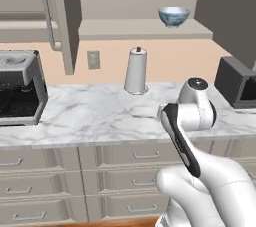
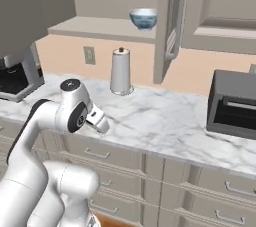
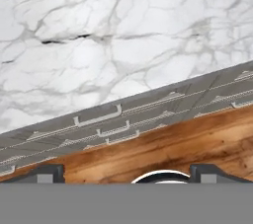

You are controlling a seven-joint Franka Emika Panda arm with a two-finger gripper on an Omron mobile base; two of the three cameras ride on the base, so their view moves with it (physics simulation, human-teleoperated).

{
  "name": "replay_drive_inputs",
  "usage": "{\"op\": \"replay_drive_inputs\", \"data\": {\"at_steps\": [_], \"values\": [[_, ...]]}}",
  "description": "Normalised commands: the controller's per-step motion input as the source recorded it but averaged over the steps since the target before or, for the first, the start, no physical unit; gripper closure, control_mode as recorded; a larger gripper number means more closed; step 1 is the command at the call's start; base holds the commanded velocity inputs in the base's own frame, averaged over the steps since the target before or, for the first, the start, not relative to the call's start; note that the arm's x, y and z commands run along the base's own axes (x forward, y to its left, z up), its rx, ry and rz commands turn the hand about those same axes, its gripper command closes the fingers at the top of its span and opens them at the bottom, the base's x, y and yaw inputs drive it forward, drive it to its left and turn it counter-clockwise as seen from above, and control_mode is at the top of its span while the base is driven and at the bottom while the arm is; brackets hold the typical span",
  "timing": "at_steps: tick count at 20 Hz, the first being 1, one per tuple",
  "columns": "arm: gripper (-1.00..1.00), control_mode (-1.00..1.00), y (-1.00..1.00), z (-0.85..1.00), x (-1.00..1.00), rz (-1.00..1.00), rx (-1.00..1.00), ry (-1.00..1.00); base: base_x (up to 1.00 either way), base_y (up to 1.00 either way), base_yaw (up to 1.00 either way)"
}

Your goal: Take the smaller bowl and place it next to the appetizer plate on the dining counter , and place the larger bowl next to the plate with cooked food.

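Observation:
The smaller bowl [image 1: 173,16] [image 2: 143,18], blue and white mottled, stands upright on an open shelf [image 1: 130,28] above the marble wall counter [image 1: 100,113]. My gripper [image 2: 101,122] hangs low over that counter's front edge, far below and in front of the bowl. In the hand view its two dark fingertips [image 3: 49,173] stand wide apart, so the gripper [image 3: 127,174] is open with nothing between the fingers. The larger bowl, both plates and the dining counter are out of view.
A paper towel roll [image 1: 136,71] [image 2: 120,72] stands on the counter below the shelf. A coffee machine [image 1: 19,88] sits at the left and a dark toaster oven [image 2: 234,103] at the right. An open cabinet door [image 2: 172,21] juts out beside the shelf. Drawers [image 3: 99,119] and wood floor lie below.

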Motion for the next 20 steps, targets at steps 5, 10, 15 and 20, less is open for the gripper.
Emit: {"op": "replay_drive_inputs", "data": {"at_steps": [5,10,15,20], "values": [[-1.0,1.0,0.0,0.0,0.0,0.0,0.0,0.0,0.48,-0.3,0.0],[-1.0,1.0,0.0,0.0,0.0,0.0,0.0,0.0,0.45,-0.19,-0.02],[-1.0,1.0,0.0,0.0,0.0,0.0,0.0,0.0,0.36,-0.28,-0.07],[-1.0,1.0,0.0,0.0,0.0,0.0,0.0,0.0,0.25,-0.35,-0.16]]}}
